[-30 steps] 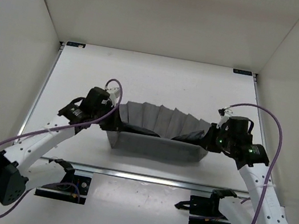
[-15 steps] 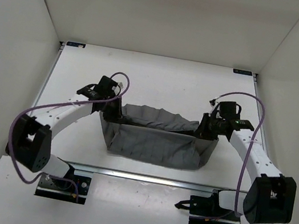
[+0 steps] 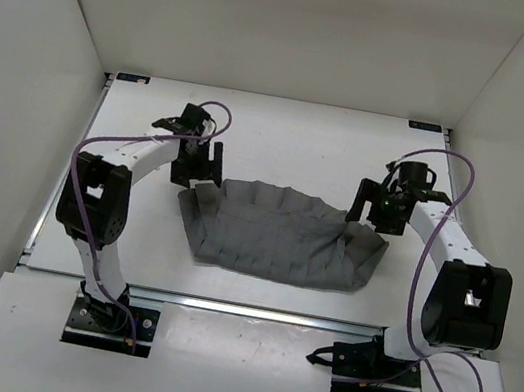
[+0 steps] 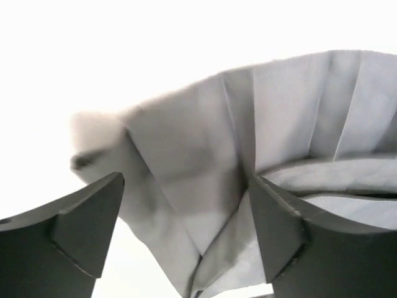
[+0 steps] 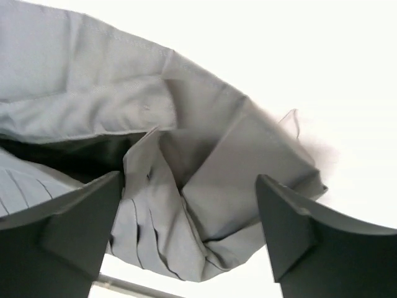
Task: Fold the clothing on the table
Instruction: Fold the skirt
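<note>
The clothing (image 3: pixel 280 238), a grey pleated garment, lies folded over in a wide rumpled band across the middle of the white table (image 3: pixel 282 139). My left gripper (image 3: pixel 197 166) hovers open just above the garment's back left corner. My right gripper (image 3: pixel 375 208) hovers open above its back right corner. In the left wrist view, the open left gripper (image 4: pixel 186 230) frames a loose pleated corner of the clothing (image 4: pixel 279 105), and neither finger touches it. In the right wrist view, the clothing (image 5: pixel 93 74) bunches below the open right gripper (image 5: pixel 186 226), with a dark fold opening at the left.
Black corner brackets (image 3: pixel 132 79) (image 3: pixel 425 126) mark the table's far corners. A metal rail (image 3: pixel 252 309) runs along its near edge, with both arm bases in front of it. White walls close in on the left, right and back.
Both grippers carried the garment's edge toward the back, folding it over, then opened and let it go. The clothing now rests on the table.
</note>
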